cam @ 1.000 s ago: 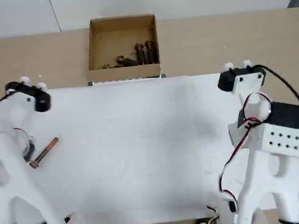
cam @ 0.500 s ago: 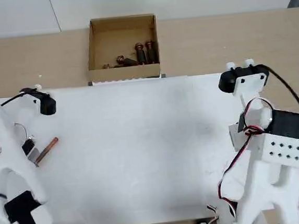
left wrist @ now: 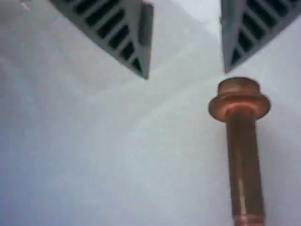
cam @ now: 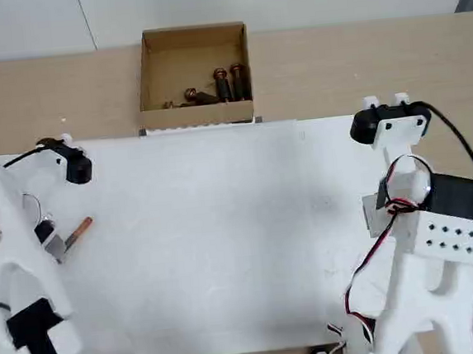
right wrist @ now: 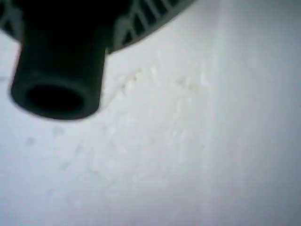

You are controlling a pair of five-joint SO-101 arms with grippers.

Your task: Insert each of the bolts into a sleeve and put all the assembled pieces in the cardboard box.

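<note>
High view: assembled pieces [cam: 230, 82] lie in the far cardboard box [cam: 200, 114], one bolt [cam: 77, 233] loose at left; left wrist view: left gripper [left wrist: 186, 70] spread wide at its head; right wrist view: right gripper [right wrist: 80, 19] clamps a sleeve [right wrist: 59, 80], so one assembly seemingly remains.

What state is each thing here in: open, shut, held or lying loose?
Bolt: lying loose on the mat.
Left end effector: open, above it.
Sleeve: held, bore empty.
Right end effector: shut on it.
Cardboard box: open-topped, assembled pieces inside.
</note>
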